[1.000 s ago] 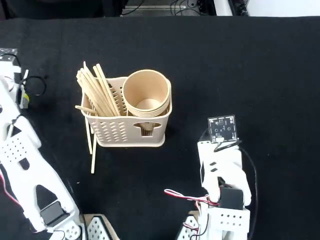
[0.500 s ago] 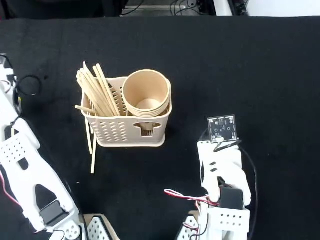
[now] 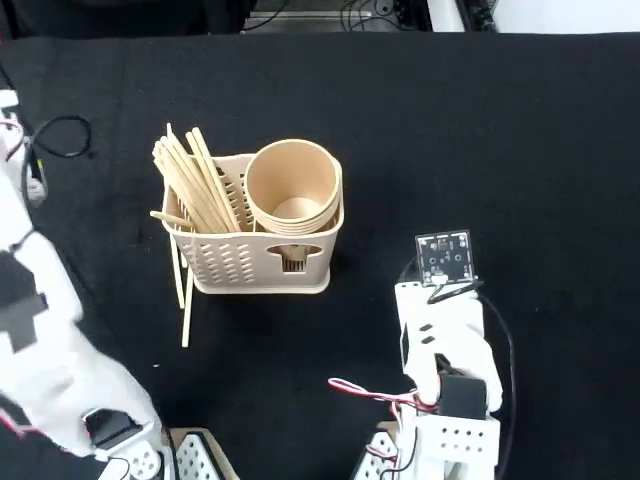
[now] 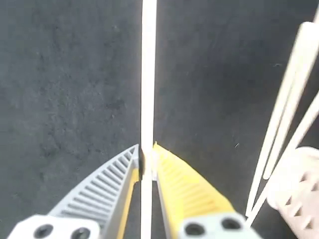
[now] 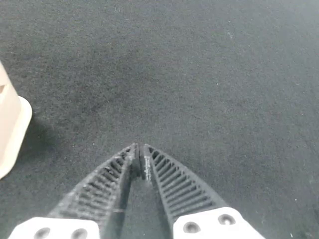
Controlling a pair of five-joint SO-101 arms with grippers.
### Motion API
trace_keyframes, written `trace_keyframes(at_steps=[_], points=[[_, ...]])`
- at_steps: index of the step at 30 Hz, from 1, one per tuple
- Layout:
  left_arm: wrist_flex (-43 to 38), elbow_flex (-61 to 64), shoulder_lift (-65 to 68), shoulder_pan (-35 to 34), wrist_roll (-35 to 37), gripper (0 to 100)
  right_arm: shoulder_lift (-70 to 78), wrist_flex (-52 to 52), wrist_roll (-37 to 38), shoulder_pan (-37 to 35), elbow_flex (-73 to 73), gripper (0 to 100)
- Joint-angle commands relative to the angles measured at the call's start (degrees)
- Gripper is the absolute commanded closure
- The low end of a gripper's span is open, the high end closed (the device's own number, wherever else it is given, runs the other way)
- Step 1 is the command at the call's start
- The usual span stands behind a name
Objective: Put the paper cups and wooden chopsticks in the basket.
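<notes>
- Judged nearly done. Nested inside the basket [image 3: 250,262], well off to one side of the right claw [image 5: 139,162]: the paper cups [image 3: 290,190]. In the compartment beside them: a leaning bundle of wooden chopsticks [image 3: 190,180].
- Left to do, by the look of it: dropping in the single chopstick [image 4: 148,74] held by the left claw [image 4: 148,159], then fetching the loose chopsticks [image 3: 186,320] from the bench [image 3: 500,130].
- Left claw: pinching that one chopstick partway along its length, with the rest running straight out past the fingertips. Off to one side of this claw, near but apart: the loose sticks and a corner of the basket.
- Right claw: pressed together on nothing, low over bare bench. Off to one side of it, apart: the basket's foot.
- Counted, cups: one stack, with several rims showing one within another. Perhaps three or four; exact number not to be told.
- Counted, chopsticks: one in the left claw, and three loose against the basket's outer wall in the high view. Roughly eight to ten in the bundle, too overlapped for a firm figure.
- Counted, baskets: one.
</notes>
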Motion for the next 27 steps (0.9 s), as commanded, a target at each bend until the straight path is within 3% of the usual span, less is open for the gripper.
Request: trace_keyframes(at_steps=[1,9,17,21,27], points=[[-7.4,13.8,-22.9,2.8,1.1,97,-0.2,0.1,0.2,0.9,0.0,97.2],[-28.9,39.3,-55.8,3.1,11.0,97,-0.2,0.1,0.2,0.9,0.0,97.2],[-61.2,64.7,-84.7,4.0,23.6,97,-0.2,0.1,0.2,0.9,0.0,97.2],[-71.8,72.1,-94.1,13.7,26.3,97,-0.2,0.1,0.2,0.9,0.0,97.2],[-76.5,78.2,-97.0,33.8,23.6,97,-0.2,0.1,0.2,0.9,0.0,97.2]])
